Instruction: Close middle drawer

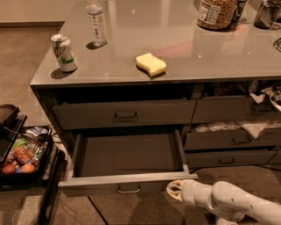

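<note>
The middle drawer (127, 181) is pulled far out below the counter's left side. It has a dark empty floor, pale grey rims and a small metal pull handle (129, 190) on its front. My gripper (174, 190) is at the bottom right, on a white arm. It sits just in front of the drawer front's right end, at or very near the front face. It holds nothing that I can see.
The top drawer (125, 114) above is slightly out. On the counter (184, 52) stand a can (64, 52), a water bottle (97, 22), a yellow sponge (151, 63) and a jar (215, 13). Right-hand drawers (230, 140) are ajar. A black cart of snacks (22, 158) stands at left.
</note>
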You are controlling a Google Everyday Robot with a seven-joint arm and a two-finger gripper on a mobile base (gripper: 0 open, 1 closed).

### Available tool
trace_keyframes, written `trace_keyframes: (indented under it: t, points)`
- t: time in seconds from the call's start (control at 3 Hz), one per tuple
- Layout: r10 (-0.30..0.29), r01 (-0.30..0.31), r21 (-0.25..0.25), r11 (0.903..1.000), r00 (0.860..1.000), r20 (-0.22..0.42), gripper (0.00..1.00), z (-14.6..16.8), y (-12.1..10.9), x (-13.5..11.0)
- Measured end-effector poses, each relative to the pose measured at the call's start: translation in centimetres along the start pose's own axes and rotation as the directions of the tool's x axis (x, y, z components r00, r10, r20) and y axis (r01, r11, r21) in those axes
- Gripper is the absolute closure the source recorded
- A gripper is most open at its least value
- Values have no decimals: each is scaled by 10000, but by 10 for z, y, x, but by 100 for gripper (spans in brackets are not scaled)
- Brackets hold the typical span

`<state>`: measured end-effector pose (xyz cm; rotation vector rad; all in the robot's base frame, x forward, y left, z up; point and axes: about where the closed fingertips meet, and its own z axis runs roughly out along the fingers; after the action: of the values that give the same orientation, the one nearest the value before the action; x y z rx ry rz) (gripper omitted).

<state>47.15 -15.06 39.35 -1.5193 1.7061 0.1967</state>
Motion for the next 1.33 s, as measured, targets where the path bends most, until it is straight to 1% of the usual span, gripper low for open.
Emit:
trace_keyframes:
  t: [0.33,0.67,1.0,1.33]
  points:
    - [-148,148,-45,9999,9999,-24,100,20,-16,-6]
    - [-431,429,478,9979,9991,19,100,36,-40,-9]
    - [-430,429,478,9979,9991,19,100,36,-40,-9]
    - [-412,413,615,9973,9991,-33,100,46,-38,-5]
